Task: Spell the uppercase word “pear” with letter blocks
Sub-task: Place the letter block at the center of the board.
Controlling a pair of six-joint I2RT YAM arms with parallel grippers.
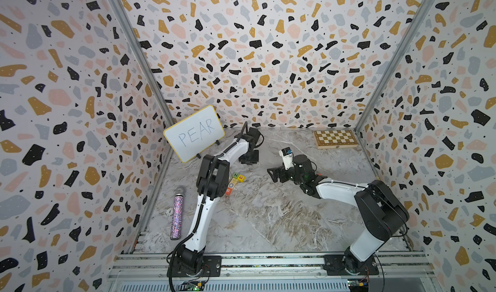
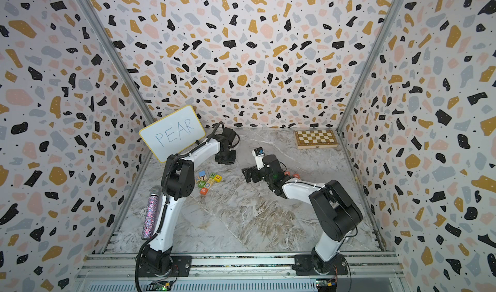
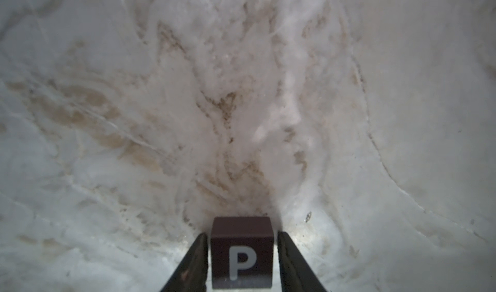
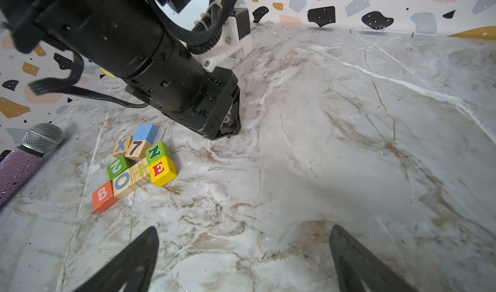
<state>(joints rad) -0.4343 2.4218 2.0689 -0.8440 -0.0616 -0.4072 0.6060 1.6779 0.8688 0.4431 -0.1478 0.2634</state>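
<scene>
Only the left wrist camera showed the P block (image 3: 241,253) clearly. It was dark, with its pale letter facing the lens, and sat on the marble table (image 3: 241,89) between the fingers (image 3: 197,261) of the left gripper (image 3: 241,234). A thin gap showed on each side, so the jaws stood just clear of it and gripped nothing. In both top views the gripper's body hid that block.

The right wrist camera gave the clearest look at the yellow E block (image 4: 162,169), at the edge of the huddle of spare blocks (image 4: 126,169) near the microphone (image 4: 29,153). A top view showed two orange-red blocks (image 2: 287,173) just past the right arm's wrist, their letters too small to read.

The left arm reached toward the back of the table, elbow high and wrist turned down, close to the whiteboard (image 1: 193,132). The right arm folded inward, and the right gripper (image 4: 244,227) hung spread wide and empty over bare marble.
</scene>
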